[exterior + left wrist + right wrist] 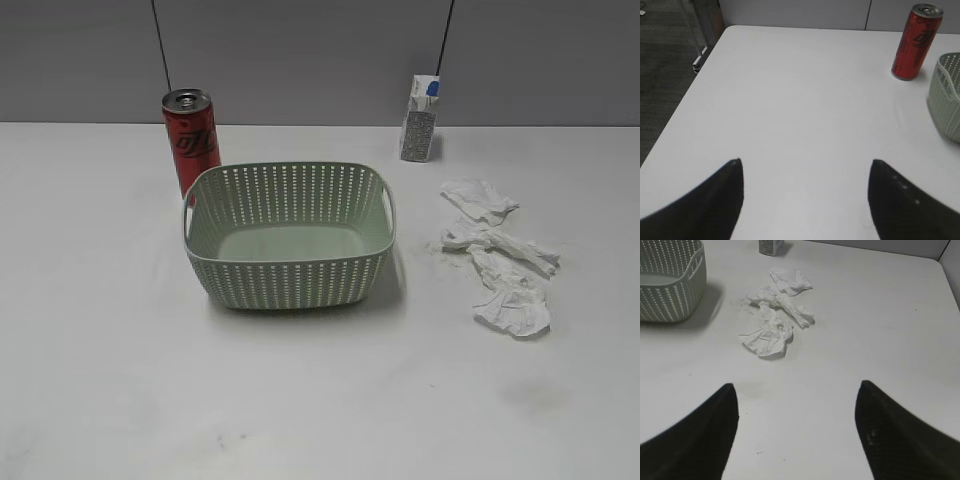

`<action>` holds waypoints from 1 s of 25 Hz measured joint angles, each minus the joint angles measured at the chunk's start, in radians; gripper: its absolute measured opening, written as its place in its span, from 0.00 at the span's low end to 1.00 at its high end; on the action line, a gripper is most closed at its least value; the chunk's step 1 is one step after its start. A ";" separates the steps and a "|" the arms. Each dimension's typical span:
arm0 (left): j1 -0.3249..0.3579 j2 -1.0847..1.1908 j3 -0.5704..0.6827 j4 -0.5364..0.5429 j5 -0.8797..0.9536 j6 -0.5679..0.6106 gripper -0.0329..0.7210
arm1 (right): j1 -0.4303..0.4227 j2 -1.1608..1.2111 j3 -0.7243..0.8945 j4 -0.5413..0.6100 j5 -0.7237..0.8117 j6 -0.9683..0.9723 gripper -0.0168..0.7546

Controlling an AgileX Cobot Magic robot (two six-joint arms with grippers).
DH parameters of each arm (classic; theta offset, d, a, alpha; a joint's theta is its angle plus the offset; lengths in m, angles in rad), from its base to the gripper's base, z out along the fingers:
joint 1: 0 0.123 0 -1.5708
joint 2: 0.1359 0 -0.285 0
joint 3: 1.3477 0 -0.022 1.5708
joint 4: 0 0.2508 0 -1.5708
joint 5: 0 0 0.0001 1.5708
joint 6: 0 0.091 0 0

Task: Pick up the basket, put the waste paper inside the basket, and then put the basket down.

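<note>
The pale sage-green basket (290,236) stands empty on the white table, left of centre; part of it shows in the left wrist view (946,95) and in the right wrist view (670,282). Crumpled white waste paper (500,255) lies in a loose pile to its right, also in the right wrist view (775,315). My left gripper (805,162) is open and empty over bare table, well left of the basket. My right gripper (796,386) is open and empty, short of the paper. Neither gripper shows in the exterior view.
A red soda can (191,138) stands just behind the basket's left corner, also in the left wrist view (916,41). A small white-and-blue carton (420,132) stands upright at the back. The table's left edge (685,107) is near the left gripper.
</note>
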 joint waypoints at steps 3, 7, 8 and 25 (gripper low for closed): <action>0.000 0.000 0.000 0.000 0.000 0.000 0.83 | 0.000 0.000 0.000 0.000 0.000 0.001 0.74; 0.000 0.000 0.000 0.000 0.000 0.000 0.83 | 0.000 0.000 0.000 0.000 0.000 0.001 0.74; 0.000 0.000 0.000 0.000 0.000 0.000 0.83 | 0.000 0.000 0.000 0.000 0.000 0.001 0.74; 0.000 0.004 -0.007 -0.025 -0.017 0.000 0.82 | 0.000 0.000 0.000 0.000 0.000 0.001 0.74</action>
